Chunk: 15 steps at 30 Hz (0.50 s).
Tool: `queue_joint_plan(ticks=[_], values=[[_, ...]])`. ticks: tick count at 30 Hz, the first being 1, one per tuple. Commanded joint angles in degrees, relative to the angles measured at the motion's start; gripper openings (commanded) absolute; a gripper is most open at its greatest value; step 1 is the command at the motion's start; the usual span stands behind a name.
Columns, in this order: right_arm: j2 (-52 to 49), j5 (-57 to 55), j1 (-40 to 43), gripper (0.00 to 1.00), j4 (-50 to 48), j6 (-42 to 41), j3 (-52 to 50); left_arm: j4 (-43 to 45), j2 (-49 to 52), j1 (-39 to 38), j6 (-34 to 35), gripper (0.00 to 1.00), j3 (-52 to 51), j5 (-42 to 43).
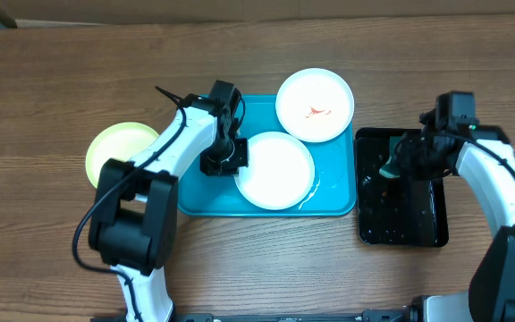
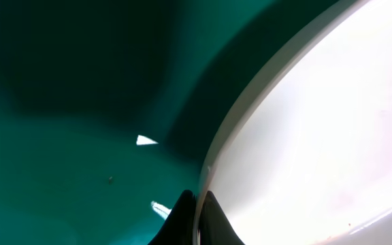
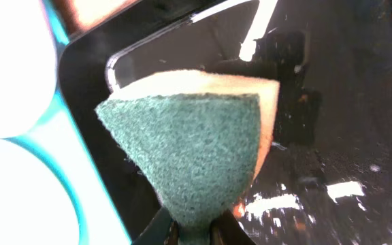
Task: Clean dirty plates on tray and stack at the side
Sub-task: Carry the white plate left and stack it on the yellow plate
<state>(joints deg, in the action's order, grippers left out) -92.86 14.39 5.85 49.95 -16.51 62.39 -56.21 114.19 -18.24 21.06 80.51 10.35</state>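
White plate (image 1: 275, 170), smear-free, lies on the turquoise tray (image 1: 333, 201), rim pinched tight by the left gripper (image 2: 196, 204) — stacking, I judge. Next: lift it level onto the yellow-green plate (image 1: 119, 150) (left, off-tray). The right gripper (image 3: 190, 235) clamps a sponge (image 3: 189, 156); a smeared plate (image 1: 315, 105) waits.

Long white left arm (image 1: 164, 145) and long white right arm (image 1: 497, 176), both smooth and rounded, with chunky black joints. Thin black cable (image 1: 170, 97) poking up beside the left wrist. Boxy black left gripper (image 1: 229, 165) and right gripper (image 1: 392, 166), each with two dark pointed fingers (image 2: 216, 224).
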Motion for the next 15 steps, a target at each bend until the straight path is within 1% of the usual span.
queue_joint_plan(ticks=[1, 6, 8, 12, 15], values=[[1.8, -0.9, -0.3, 0.13, 3.8, 3.3, 3.2, -0.5, -6.1, 0.3, 0.4, 0.04, 1.9, -5.1], [1.8, -5.6, -0.3, 0.14, 10.8, 3.3, 3.2, -3.3, -11.0, 0.3, 2.4, 0.04, 1.9, -11.4], [1.8, -7.5, -0.3, 0.14, 12.3, 3.3, 3.2, -4.0, -13.1, 0.3, 3.5, 0.04, 1.9, -15.1], [1.8, -9.3, -0.3, 0.14, 13.4, 3.3, 3.2, -4.1, -17.4, 0.2, 5.8, 0.04, 1.9, -21.9], [1.8, -9.6, -0.3, 0.15, 13.6, 3.3, 3.2, -4.8, -20.4, 0.2, 9.7, 0.04, 1.9, -29.8]])
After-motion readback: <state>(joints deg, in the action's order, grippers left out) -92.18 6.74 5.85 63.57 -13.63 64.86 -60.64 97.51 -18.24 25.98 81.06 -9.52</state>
